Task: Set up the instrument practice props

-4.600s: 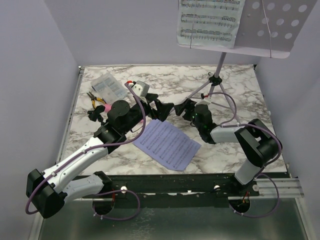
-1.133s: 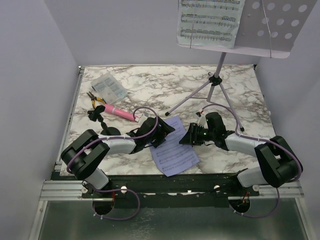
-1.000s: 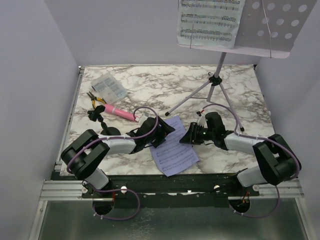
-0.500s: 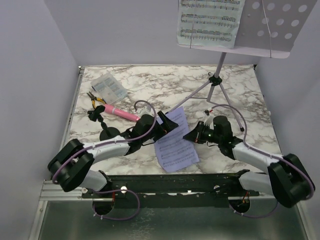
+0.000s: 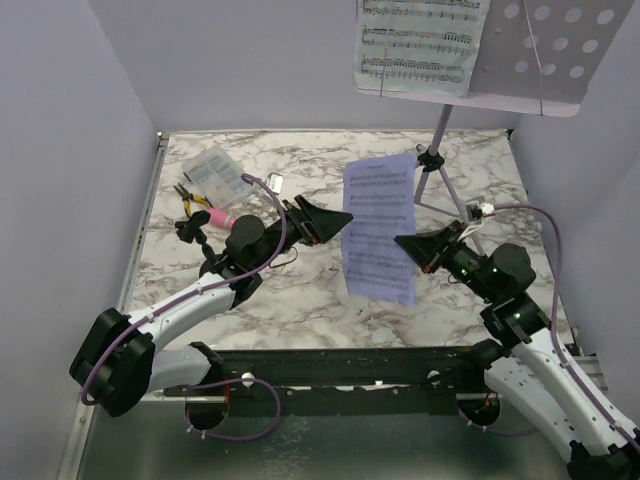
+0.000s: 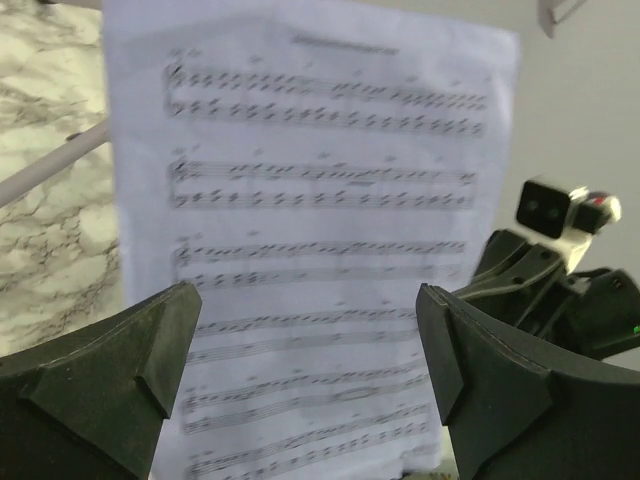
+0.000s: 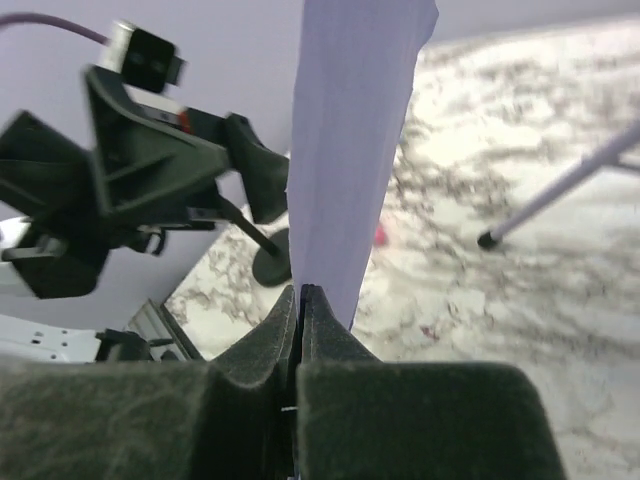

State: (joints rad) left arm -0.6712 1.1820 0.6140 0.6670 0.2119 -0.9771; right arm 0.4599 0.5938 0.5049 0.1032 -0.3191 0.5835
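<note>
Just left of the music-stand tripod, my right gripper is pinched tight on a sheet-music page, holding it upright. Left gripper gapes wide on the page's far side, gripping nothing.

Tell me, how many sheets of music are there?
2. One sheet-music page rests on the lavender music-stand desk at the back; the second page is held upright above the table, its edge pinched in the right gripper. More could hide behind the first.
</note>
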